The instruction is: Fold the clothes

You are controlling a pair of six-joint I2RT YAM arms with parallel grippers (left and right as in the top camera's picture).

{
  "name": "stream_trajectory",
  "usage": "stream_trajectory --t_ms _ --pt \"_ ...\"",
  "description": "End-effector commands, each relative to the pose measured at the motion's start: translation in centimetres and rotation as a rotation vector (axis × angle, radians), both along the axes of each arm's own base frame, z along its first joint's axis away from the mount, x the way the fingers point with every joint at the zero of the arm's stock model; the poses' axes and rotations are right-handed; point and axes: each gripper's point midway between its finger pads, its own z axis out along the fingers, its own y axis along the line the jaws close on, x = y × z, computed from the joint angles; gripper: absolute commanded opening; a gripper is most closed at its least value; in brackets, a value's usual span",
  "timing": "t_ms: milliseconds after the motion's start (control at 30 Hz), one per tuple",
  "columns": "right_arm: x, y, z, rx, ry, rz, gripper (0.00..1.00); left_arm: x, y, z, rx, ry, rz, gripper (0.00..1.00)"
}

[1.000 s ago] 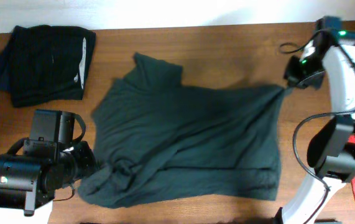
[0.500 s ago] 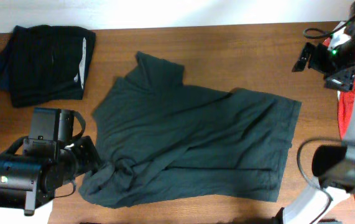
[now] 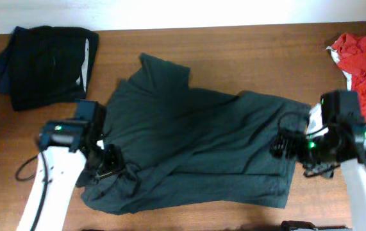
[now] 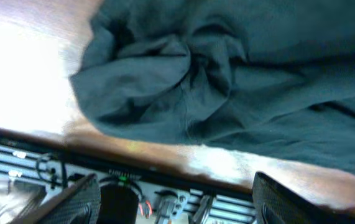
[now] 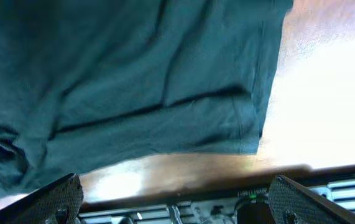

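Brown wooden table (image 3: 234,51) is noted as the work surface, with a pale wall band along its far edge.

Subject garment: a dark grey-green shirt (image 3: 195,147) is laid out across the middle of the table, wider than it is deep. All positions below are given relative to this shirt.

- One sleeve (image 3: 163,70) is seen pointing away at the shirt's far left corner.
- A long crease or low fold is seen along the shirt's near portion. Whether it is a deliberate fold cannot be told.
- The near left corner is found bunched into a knot of wrinkles (image 4: 165,81).
- The near right hem (image 5: 252,130) is lying flat, with bare table beside it.
- No printed markings are visible on the upward face.

Tools:
- The left gripper (image 3: 109,163) is positioned over the shirt's bunched near left corner. Its fingers (image 4: 84,199) are spread wide apart and nothing is held between them.
- The right gripper (image 3: 282,144) is positioned at the shirt's right edge. Its fingers (image 5: 59,199) are likewise parted and empty.

Other garments:
- A dark bundle (image 3: 45,64) is placed beyond the shirt's far left. It appears squared off, and is judged already folded.
- A red garment (image 3: 362,61) is heaped to the far right of the shirt and is judged unfolded.

Progress assessment: the task is judged partly done. The shirt is spread out but not folded. The bunched corner is to be smoothed before folding, and the red garment remains to be dealt with.
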Motion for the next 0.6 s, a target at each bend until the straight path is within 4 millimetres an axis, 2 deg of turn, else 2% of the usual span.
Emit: stream_trajectory --t_ms 0,67,167,200,233,300,367,400,467,567 --pt "-1.3 0.3 -2.0 0.009 0.033 -0.016 0.99 -0.3 -1.4 -4.2 -0.077 0.121 -0.047 0.75" --pt "-1.7 0.3 -3.1 0.011 0.062 -0.016 0.99 0.2 -1.4 -6.9 -0.072 0.17 -0.045 0.74" --pt "-1.9 0.3 -3.2 0.011 0.068 -0.009 0.99 1.0 -1.5 -9.3 -0.066 0.217 -0.043 0.74" --pt "-1.9 0.4 -3.2 0.011 0.071 -0.009 0.99 0.9 -1.5 -9.8 -0.064 0.239 -0.043 0.69" --pt "-2.1 0.4 -3.2 0.012 0.075 -0.009 0.99 0.7 -1.5 -10.3 -0.066 0.267 -0.064 0.58" --pt "-2.1 0.4 -3.1 0.011 0.069 -0.01 0.99 0.1 -1.4 -11.3 -0.067 0.322 -0.086 0.45" --pt "-2.2 0.4 -3.0 0.012 0.066 -0.021 0.99 0.0 -1.4 -11.5 -0.066 0.332 -0.086 0.18" --pt "-2.2 0.4 -3.0 0.013 0.066 -0.029 0.99 0.0 -1.4 -11.5 -0.066 0.332 -0.086 0.11" --pt "-2.2 0.4 -3.3 0.015 0.075 -0.039 0.99 0.2 -0.6 -11.6 -0.019 0.324 -0.096 0.01" --pt "-2.7 0.4 -4.7 0.021 0.109 -0.068 0.99 0.2 0.2 -11.6 0.026 0.323 -0.105 0.0"
